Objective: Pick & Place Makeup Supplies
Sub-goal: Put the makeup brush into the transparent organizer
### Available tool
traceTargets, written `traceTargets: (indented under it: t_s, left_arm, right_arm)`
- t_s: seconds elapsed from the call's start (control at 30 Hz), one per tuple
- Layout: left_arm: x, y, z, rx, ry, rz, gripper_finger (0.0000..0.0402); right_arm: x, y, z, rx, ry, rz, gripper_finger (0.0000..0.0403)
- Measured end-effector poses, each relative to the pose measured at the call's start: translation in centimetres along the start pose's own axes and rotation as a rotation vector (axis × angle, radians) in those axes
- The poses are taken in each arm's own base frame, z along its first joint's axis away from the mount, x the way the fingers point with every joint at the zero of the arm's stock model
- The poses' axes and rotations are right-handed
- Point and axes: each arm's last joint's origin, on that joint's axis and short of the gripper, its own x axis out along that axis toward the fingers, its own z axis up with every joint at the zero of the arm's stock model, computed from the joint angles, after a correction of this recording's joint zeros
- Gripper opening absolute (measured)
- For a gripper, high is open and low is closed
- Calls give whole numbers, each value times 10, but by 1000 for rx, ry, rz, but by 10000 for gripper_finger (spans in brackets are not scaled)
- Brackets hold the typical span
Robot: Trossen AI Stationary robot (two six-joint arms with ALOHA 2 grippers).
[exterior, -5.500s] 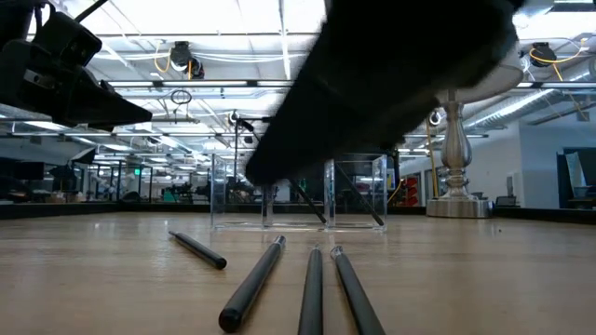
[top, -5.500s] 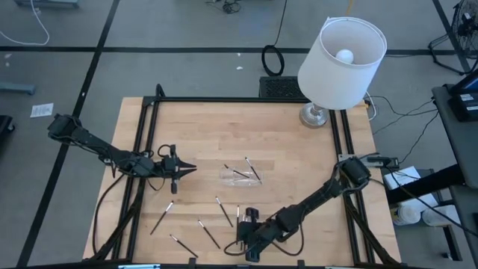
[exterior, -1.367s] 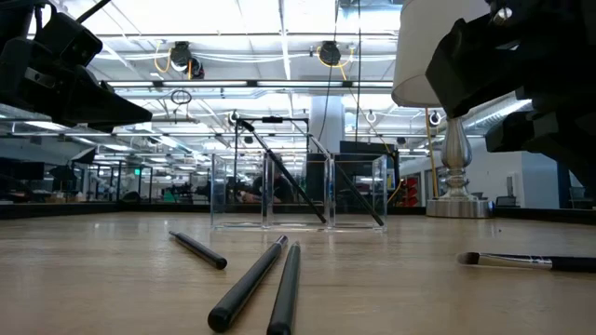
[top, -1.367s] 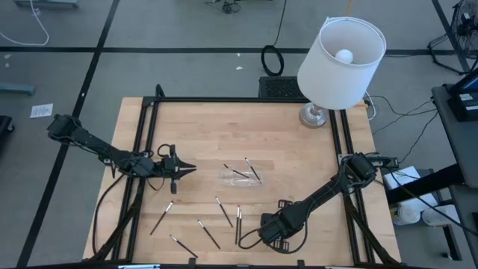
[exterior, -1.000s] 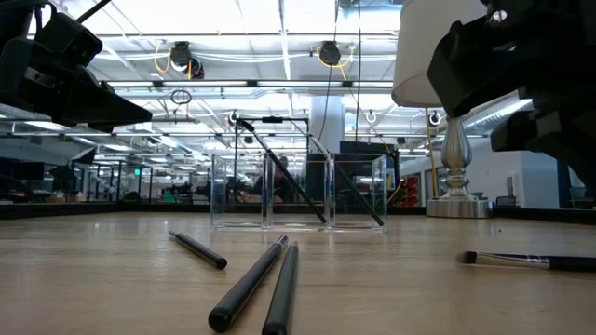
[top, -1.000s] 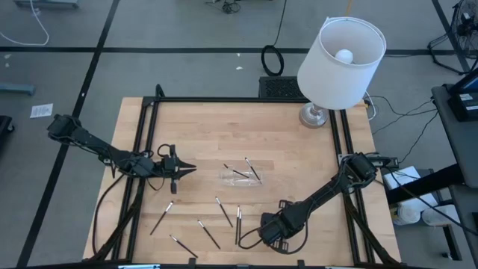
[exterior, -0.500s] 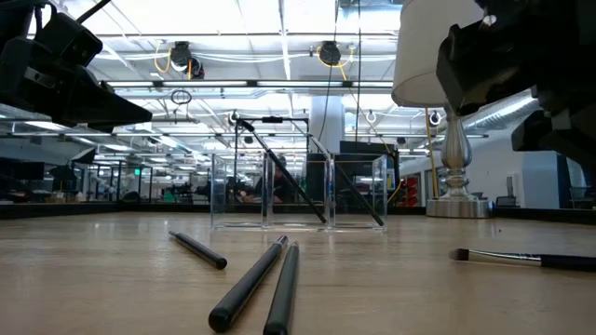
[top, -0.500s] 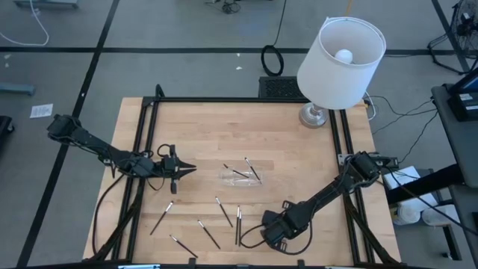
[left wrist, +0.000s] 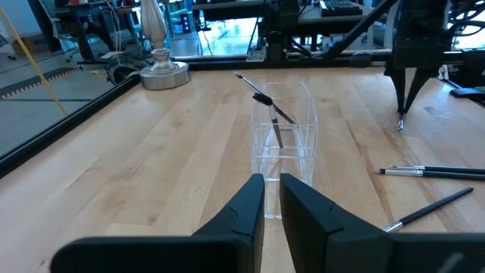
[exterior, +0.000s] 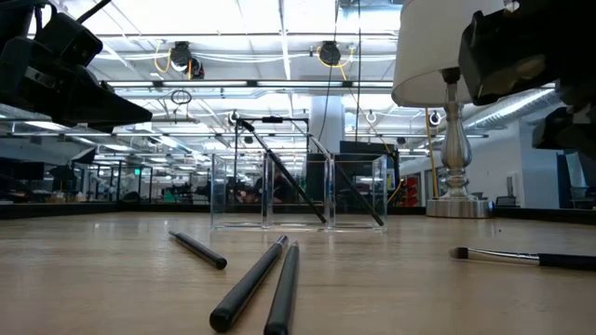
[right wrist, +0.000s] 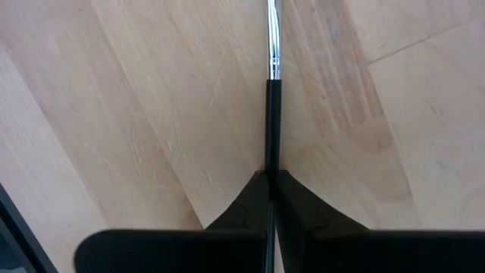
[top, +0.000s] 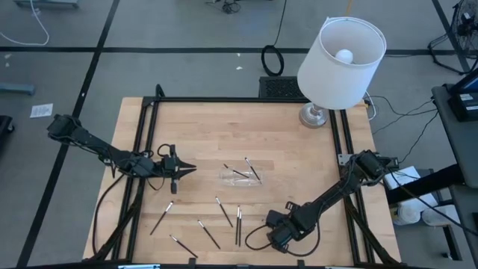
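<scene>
Several makeup supplies, thin dark brushes with silvery ends [top: 224, 211], lie loose on the wooden table near its front edge, also in the low view [exterior: 251, 284]. A few more lean inside the small clear tray [top: 239, 175] at the table's middle. My right gripper [right wrist: 271, 178] is at the front right [top: 278, 233], pointing down, shut on one brush [exterior: 521, 258]. My left gripper [left wrist: 271, 186] hovers left of the tray [top: 190, 170], pointing at it, its fingers a narrow gap apart with nothing between them. My right gripper pinches the brush's dark handle [right wrist: 271, 155] between its two fingers, coming from above and pointing down. The brush runs out ahead of the fingers, its silver ferrule [right wrist: 273, 45] away from them. It sits near level, low over the table; whether its bristle end [exterior: 459, 252] touches the wood I cannot tell.
A lamp with a white shade [top: 342, 52] stands on its metal base [top: 315, 116] at the far right corner. Black frame rails [top: 142, 149] run along the table's left and right sides. Bare wood lies between the tray and the lamp.
My right gripper has sunk a little and drifted toward the table's right edge, rolling about its own axis. The brush in it has moved with it. Most of the loose brushes and the tray have stayed where they were.
</scene>
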Motion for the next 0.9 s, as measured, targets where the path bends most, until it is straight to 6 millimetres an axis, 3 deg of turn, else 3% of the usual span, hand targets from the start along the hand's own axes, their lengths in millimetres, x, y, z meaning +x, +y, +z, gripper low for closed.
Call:
traceTargets:
  t_s: [0.37, 0.9]
  left_arm:
    - [0, 0, 0, 4, 0, 0, 51]
    - [0, 0, 0, 5, 1, 0, 51]
  right_arm:
    - [-19, -3, 1, -1, -48, 18, 0]
    - [-22, -4, 4, -7, -82, 15, 3]
